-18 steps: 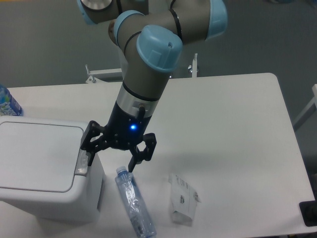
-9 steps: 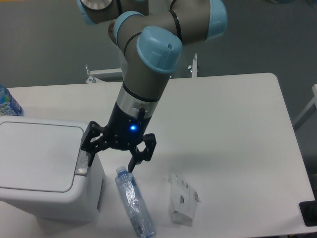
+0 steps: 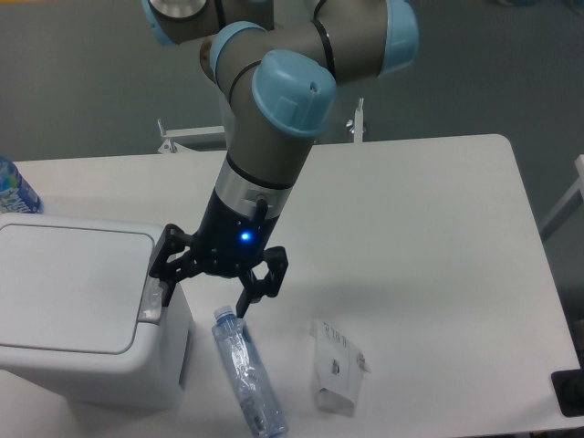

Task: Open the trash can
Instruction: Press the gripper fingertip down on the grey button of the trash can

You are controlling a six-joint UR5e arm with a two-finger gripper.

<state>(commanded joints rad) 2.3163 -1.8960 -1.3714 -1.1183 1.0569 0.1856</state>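
White boxy plastic trash can [image 3: 87, 342] lid not yet up; my gripper [image 3: 206, 294], jaws apart, one finger on grey latch [image 3: 151, 301] at lid's 3 o'clock; press remains.

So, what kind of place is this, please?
Probably a robotics lab or test room, not a home. A robot arm with an open tool works over a plain white table that holds a white trash can, a plastic bottle and a small packet.

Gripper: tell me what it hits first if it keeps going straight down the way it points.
Probably the trash can: the open gripper has one finger over the grey latch, the other near the bottle cap. Depth is unclear.
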